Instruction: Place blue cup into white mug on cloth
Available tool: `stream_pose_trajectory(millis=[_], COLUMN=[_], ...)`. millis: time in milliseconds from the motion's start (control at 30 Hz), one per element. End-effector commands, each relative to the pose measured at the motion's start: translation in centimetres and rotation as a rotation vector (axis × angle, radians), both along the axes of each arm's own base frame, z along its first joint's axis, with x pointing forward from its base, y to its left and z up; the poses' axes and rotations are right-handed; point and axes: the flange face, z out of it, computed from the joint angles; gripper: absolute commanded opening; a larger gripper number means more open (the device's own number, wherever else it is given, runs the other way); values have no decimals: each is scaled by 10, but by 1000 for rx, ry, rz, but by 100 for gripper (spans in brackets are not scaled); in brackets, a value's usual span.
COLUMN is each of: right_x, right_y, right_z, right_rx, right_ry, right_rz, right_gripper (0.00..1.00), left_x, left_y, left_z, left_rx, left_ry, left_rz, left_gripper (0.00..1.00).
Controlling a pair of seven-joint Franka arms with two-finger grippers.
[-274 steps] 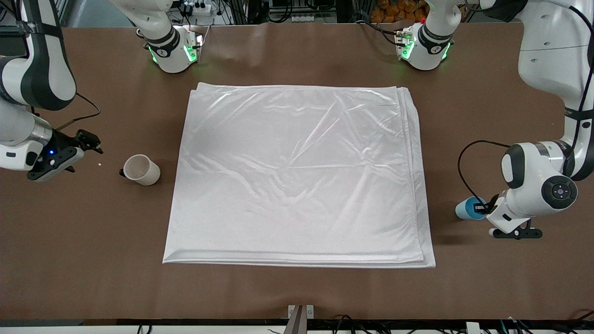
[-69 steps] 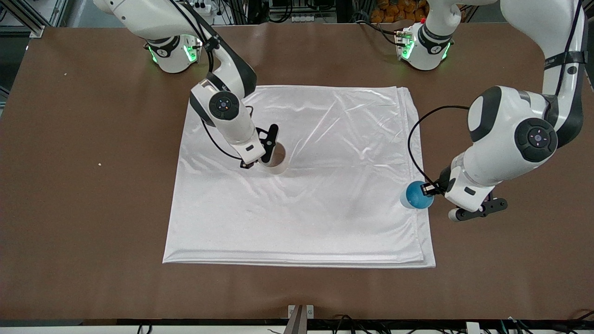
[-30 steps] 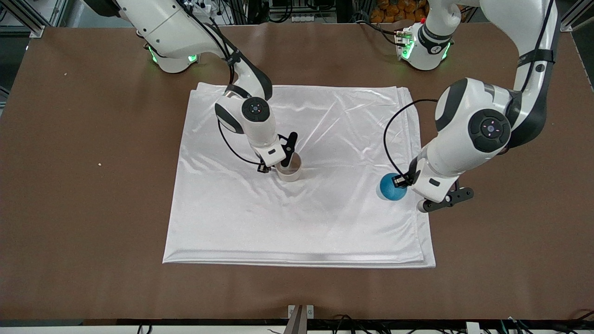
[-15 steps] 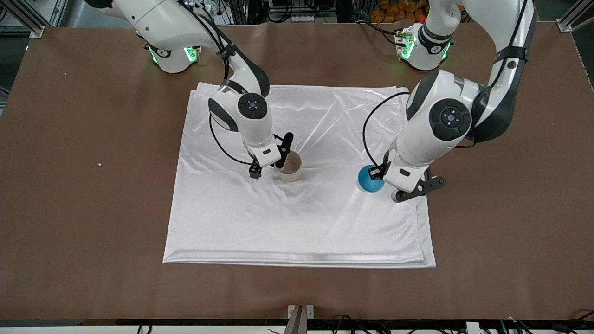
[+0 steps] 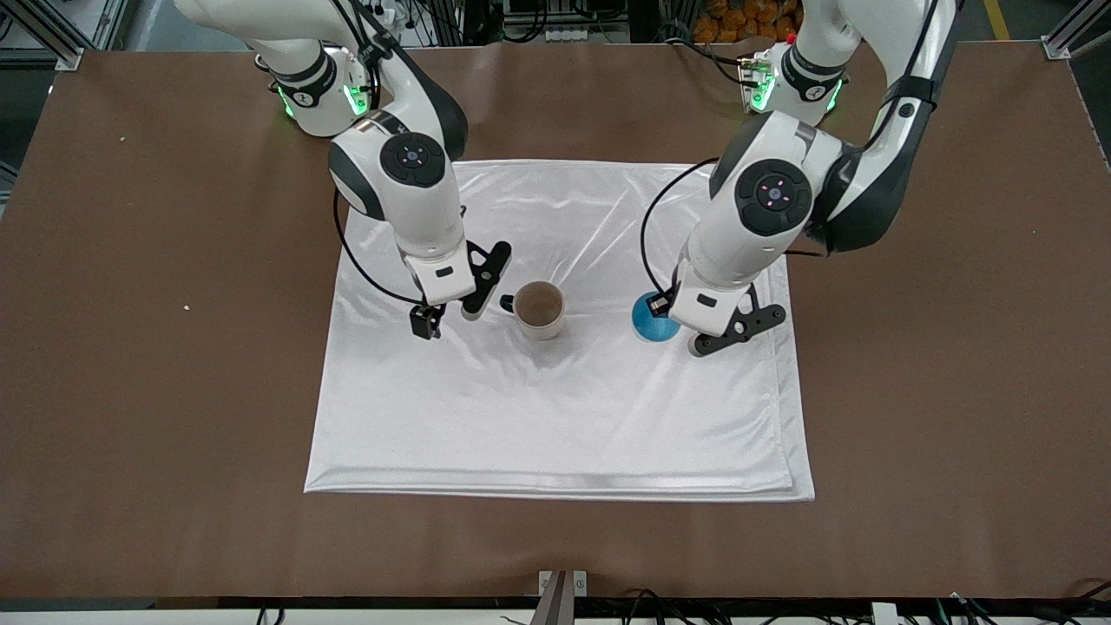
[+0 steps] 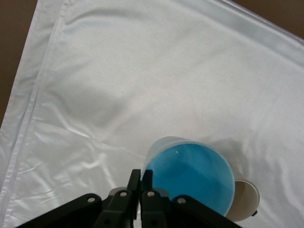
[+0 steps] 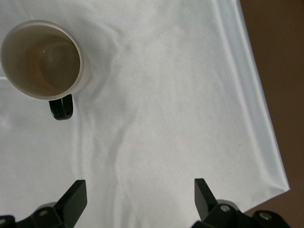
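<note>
From the front, your right gripper [image 5: 451, 314] hangs wide open beside the white mug [image 5: 539, 310] standing on the cloth [image 5: 555, 408]. Your left gripper [image 5: 670, 304] pinches the blue cup [image 5: 649, 319] above the cloth. Left wrist: cup rim clamped, mug just beside. Right wrist: fingers [image 7: 73, 198] spread, mug apart.

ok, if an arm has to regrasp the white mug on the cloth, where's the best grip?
Probably the rim wall, from above. The white mug stands upright, mouth open, on the cloth, so one finger can go inside; keep off its small dark handle.
</note>
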Motion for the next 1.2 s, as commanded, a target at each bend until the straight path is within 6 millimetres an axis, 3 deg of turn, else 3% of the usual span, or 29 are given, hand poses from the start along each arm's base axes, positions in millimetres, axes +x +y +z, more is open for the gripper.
stream_pose_trajectory(millis=[0,267,433,567,900,1000,1167], right_x=[-11,-14,-12,-8,-9,-10,-9], right_y=[-18,-51,-73,-101,-163,-179,-203], right_z=[42,91,108,125,168,177,187], right_rx=[-9,-12,-4,-14,13,26,18], right_ry=[-2,-12,1,-5,5,15,29], right_rz=[-58,-140,-202,-249,-392,-430,-492], right_gripper=[100,100,100,100,100,100,100], left_x=[-11,-31,-33,-43,-53,-62,-60], left_y=[-17,-47,-52,-69,-84,-96,-103], left_z=[2,-8,-16,-20,-32,-36,-35], left_rx=[4,15,23,26,34,38,44], left_ry=[13,30,40,44,52,55,36], left_rz=[32,33,49,45,54,36,35], left_gripper=[0,0,0,0,0,0,0])
